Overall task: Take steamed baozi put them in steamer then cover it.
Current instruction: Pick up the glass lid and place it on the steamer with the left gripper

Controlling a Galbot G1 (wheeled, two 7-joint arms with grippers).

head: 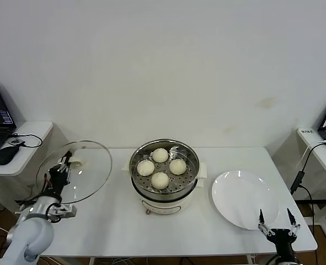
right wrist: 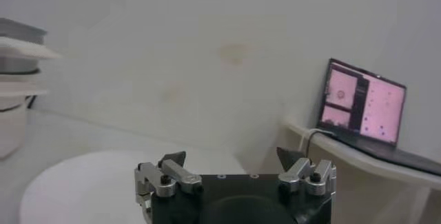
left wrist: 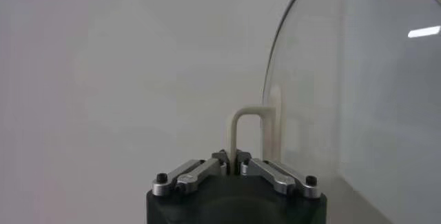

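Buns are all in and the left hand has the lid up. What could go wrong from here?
1. The left hand pinches only the lid's thin handle; the glass could swing or slip.
2. The lid is well left of the steamer; an off-centre lowering could clip the rim or press a bun.

The left gripper [head: 67,160] is raised at the near left with its fingers pinched together; the right gripper [head: 277,222] waits near right, fingers spread.
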